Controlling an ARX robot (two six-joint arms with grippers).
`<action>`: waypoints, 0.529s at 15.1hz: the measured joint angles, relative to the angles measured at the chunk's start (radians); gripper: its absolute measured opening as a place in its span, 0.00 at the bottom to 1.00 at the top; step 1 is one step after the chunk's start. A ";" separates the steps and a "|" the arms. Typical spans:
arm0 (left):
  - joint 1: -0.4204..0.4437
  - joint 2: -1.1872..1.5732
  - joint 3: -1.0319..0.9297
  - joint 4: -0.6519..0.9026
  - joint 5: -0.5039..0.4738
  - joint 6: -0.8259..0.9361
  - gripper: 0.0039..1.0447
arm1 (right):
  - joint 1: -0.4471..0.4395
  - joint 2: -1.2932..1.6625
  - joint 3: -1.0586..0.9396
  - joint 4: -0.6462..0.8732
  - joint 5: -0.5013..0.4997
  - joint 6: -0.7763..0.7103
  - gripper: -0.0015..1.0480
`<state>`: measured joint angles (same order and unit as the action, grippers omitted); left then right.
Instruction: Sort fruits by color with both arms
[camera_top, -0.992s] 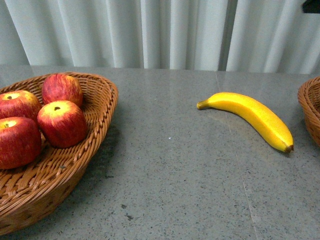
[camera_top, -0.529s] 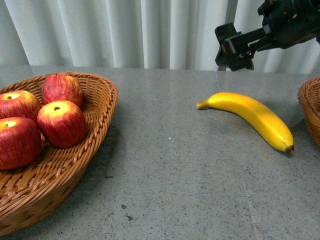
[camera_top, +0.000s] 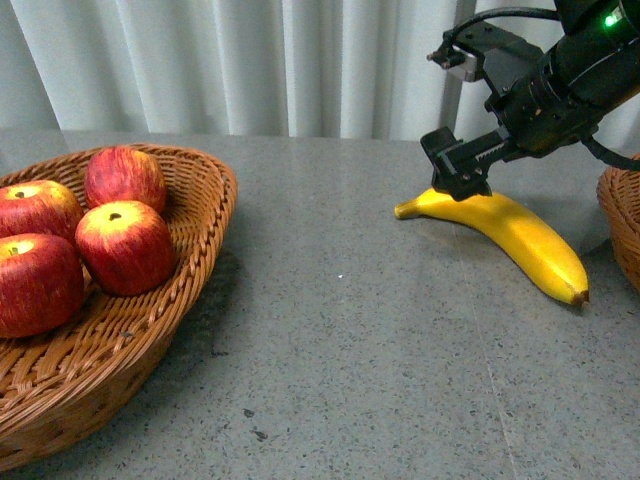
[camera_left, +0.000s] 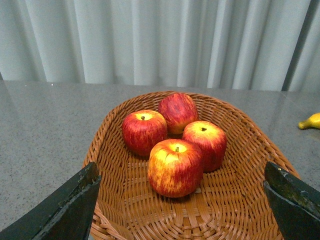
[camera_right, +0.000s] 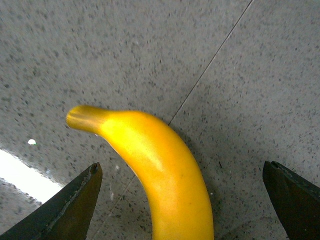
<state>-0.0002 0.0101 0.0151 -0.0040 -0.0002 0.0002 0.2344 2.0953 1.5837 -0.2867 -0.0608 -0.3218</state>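
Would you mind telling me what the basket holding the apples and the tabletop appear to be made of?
The basket looks like woven wicker or rattan: brown interlaced strands with a braided rim and a slight sheen. The tabletop appears to be grey speckled stone or a stone-look composite, smooth and faintly glossy, with dark flecks and a thin seam line; which one cannot be told.

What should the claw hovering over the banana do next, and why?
Probably drop straight down and close. The right claw is open above the banana, its fingers straddling the stem end without touching, and the banana lies outside the basket.
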 joint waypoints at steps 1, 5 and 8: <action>0.000 0.000 0.000 0.000 0.000 0.000 0.94 | 0.000 0.025 0.014 -0.027 0.023 -0.022 0.94; 0.000 0.000 0.000 0.000 0.000 0.000 0.94 | 0.002 0.074 0.066 -0.071 0.082 -0.072 0.94; 0.000 0.000 0.000 0.000 0.000 0.000 0.94 | 0.001 0.076 0.078 -0.114 0.115 -0.113 0.94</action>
<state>-0.0002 0.0101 0.0151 -0.0040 -0.0002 0.0002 0.2352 2.1712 1.6615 -0.4004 0.0540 -0.4351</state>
